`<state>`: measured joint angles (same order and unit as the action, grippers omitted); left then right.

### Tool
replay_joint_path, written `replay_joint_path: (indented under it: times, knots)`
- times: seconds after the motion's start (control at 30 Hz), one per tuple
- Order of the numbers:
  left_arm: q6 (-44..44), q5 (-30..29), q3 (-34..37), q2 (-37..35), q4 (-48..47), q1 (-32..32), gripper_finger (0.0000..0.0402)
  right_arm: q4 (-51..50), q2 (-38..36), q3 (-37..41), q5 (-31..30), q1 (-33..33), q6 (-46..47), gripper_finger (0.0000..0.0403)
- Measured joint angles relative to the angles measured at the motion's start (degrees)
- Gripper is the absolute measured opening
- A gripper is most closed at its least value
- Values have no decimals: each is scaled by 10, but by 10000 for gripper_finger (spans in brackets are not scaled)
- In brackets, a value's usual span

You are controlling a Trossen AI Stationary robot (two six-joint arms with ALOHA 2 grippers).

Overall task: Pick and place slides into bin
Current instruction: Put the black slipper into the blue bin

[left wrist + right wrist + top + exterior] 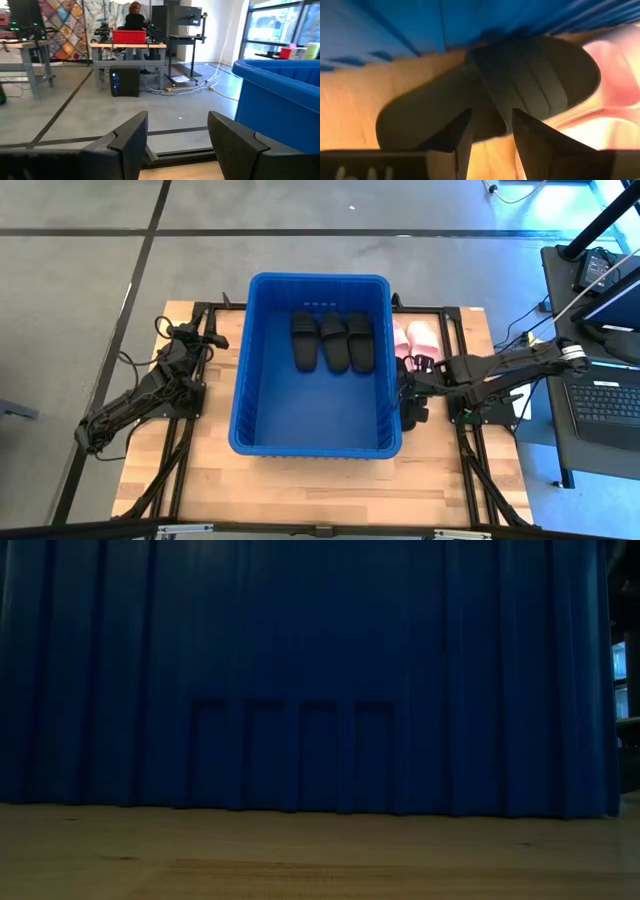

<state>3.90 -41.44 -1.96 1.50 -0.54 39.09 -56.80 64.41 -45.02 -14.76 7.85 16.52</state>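
Note:
The blue bin (243,360) stands mid-table and fills the low view (300,670). Three black slides (333,340) lie side by side on its floor at the far end. Two pink slides (415,337) lie on the table just right of the bin. A black slide (520,85) lies flat on the table between the bin wall (420,25) and a pink slide (615,70). My right gripper (492,117) hangs open over its strap, pointing steeply down beside the bin's right wall (408,392). My left gripper (177,120) waits open and level at the table's left (205,337).
Bare wooden table (300,490) lies in front of the bin toward the near edge. A desk with a laptop (610,395) stands off the table's right side. Across the room a person sits at a bench (135,17).

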Motion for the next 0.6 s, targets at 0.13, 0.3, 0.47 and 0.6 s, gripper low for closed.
replay_joint_path:
  times: [0.13,0.3,0.47,0.6]
  knots:
    - [0,-28,0,0,0,0,202,24,-8,15,-3,0,0,139]
    - [0,-33,0,0,0,0,202,14,-20,16,1,0,-5,139]
    - [0,-34,0,0,-1,0,202,-14,-54,18,6,0,-3,139]
    - [0,-33,0,0,-1,0,202,-29,-76,21,6,0,-7,139]
